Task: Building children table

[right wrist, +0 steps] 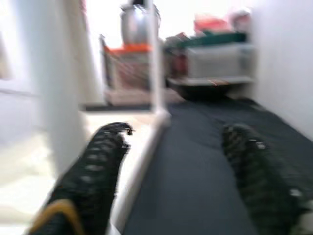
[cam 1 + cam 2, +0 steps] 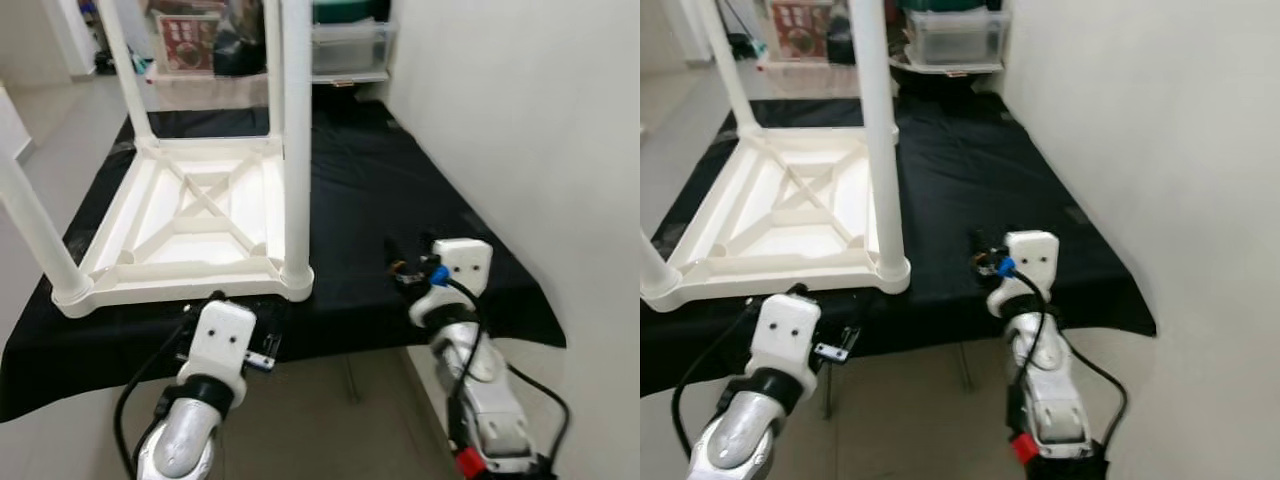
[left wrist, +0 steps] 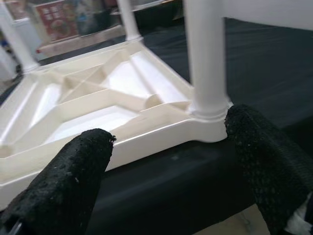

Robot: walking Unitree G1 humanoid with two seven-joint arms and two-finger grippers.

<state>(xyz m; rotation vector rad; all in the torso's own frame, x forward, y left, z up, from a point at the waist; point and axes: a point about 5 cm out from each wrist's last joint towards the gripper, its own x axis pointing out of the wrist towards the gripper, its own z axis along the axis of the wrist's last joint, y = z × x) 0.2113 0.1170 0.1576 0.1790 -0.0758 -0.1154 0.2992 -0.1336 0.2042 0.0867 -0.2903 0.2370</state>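
In the left eye view, a white plastic children's table (image 2: 190,215) is lying upside down at centre left on a black cloth-covered platform (image 2: 400,190). In the left wrist view, the left gripper (image 3: 166,161) is gaping by the table's corner. In the right wrist view, the right gripper (image 1: 178,161) is hovering, fingers apart.

A black cloth (image 2: 400,190) covers the low surface, its near edge hanging down in front; a white wall (image 2: 520,120) stands along its right side; at the far end a clear plastic storage bin (image 2: 350,45) sits on a shelf, with a red printed box (image 2: 185,40) to its left; pale flooring (image 2: 60,120) runs along the left and under the near edge.
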